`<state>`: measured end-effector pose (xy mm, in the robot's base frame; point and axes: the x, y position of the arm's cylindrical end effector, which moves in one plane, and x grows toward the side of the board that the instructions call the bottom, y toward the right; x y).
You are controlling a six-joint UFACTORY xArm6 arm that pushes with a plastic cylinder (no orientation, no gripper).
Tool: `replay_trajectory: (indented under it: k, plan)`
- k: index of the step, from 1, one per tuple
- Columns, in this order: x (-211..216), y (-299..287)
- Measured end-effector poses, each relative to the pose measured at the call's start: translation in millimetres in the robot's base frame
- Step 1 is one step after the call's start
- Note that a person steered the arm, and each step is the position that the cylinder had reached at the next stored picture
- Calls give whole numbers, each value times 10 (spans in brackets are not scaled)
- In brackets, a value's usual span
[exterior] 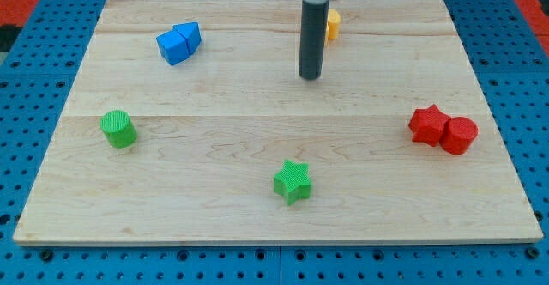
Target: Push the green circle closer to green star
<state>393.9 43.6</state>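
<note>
Green circle (117,129) sits near the view's left edge of the wooden board (257,208), well apart from my tip (310,76), which stands up and to the right of it in the upper middle; the green star (292,181) lies near the bottom centre. I carry no claw, only the bare rod. A yellow block (333,24) is half hidden behind the rod, shape unclear, and the rod's top is cut off
</note>
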Motion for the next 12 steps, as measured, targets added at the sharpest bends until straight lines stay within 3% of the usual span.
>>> replay_trajectory:
  k: [1, 3, 6, 7, 8, 11, 12]
  plan:
    - [328, -416]
    - [26, -1512]
    - [279, -2918]
    - [570, -2912]
    - [570, -2736]
    - [1110, -1362]
    - [1115, -1391]
